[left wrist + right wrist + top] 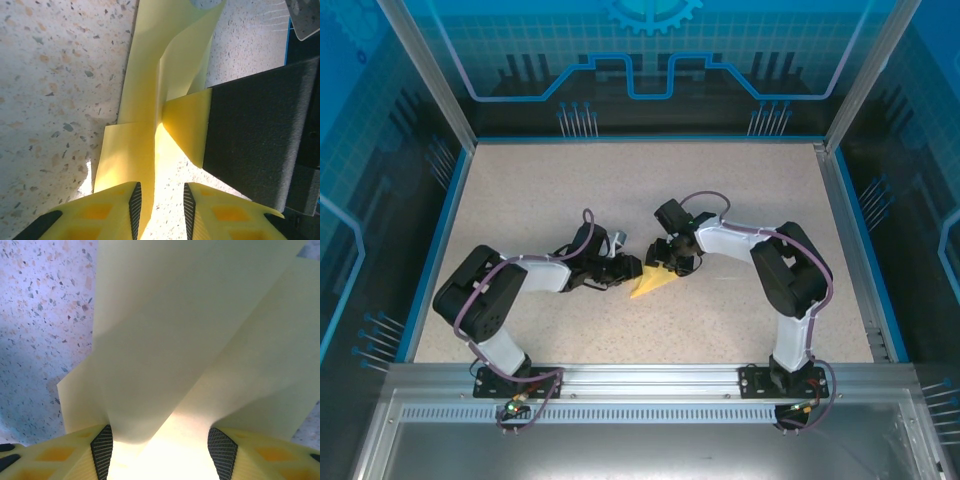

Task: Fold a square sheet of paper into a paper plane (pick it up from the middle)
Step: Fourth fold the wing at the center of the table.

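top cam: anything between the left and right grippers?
In the top view, just the folded yellow paper on the table, stretching from the left gripper to the right gripper. Nothing else lies between them.

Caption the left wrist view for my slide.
Creased yellow paper between the left fingers, over a speckled table.
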### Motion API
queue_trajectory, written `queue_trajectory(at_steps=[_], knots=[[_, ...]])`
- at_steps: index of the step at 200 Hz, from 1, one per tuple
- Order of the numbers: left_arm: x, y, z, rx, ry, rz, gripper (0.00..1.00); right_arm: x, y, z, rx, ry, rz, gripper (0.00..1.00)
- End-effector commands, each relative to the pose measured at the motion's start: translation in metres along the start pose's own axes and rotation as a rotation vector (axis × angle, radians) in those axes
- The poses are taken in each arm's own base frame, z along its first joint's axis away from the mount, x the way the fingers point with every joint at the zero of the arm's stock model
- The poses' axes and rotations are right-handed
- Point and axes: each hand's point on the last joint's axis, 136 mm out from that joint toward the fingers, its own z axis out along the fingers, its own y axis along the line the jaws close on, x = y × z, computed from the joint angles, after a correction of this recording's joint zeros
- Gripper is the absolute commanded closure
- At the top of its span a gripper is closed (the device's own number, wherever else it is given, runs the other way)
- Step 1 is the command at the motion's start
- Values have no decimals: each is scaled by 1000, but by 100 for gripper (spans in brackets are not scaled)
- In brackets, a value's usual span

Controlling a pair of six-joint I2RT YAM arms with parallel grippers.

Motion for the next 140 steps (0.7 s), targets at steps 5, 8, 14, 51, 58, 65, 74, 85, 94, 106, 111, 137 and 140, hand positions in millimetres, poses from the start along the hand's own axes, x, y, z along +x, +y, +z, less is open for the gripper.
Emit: queue_trajectory(at_steps=[5,8,14,51,58,65,74,85,94,106,111,137,140], knots=[[1,5,8,-8,33,9,67,26,-48,22,160,76,43,41],[1,4,10,-6,39,9,67,27,-47,23,158,79,44,41],[2,4,12,0,51,9,70,28,-47,23,153,82,45,41],[2,1,19,17,63,22,73,28,-44,23,124,86,53,41],[3,0,20,20,67,23,73,28,-43,22,118,86,55,41],[3,0,21,20,70,24,74,28,-43,22,110,88,58,41],[4,-1,23,22,76,28,75,28,-42,22,102,89,64,41],[5,-3,26,30,84,35,76,27,-41,21,92,90,69,41],[6,-5,27,33,87,41,76,27,-40,21,87,89,69,41],[5,-6,29,35,86,48,76,26,-39,20,82,89,71,41],[5,-6,29,34,87,47,76,27,-39,20,82,91,71,41],[4,-9,30,45,85,55,76,26,-37,19,68,92,72,41],[4,-9,30,46,86,55,77,26,-37,19,65,93,71,42]])
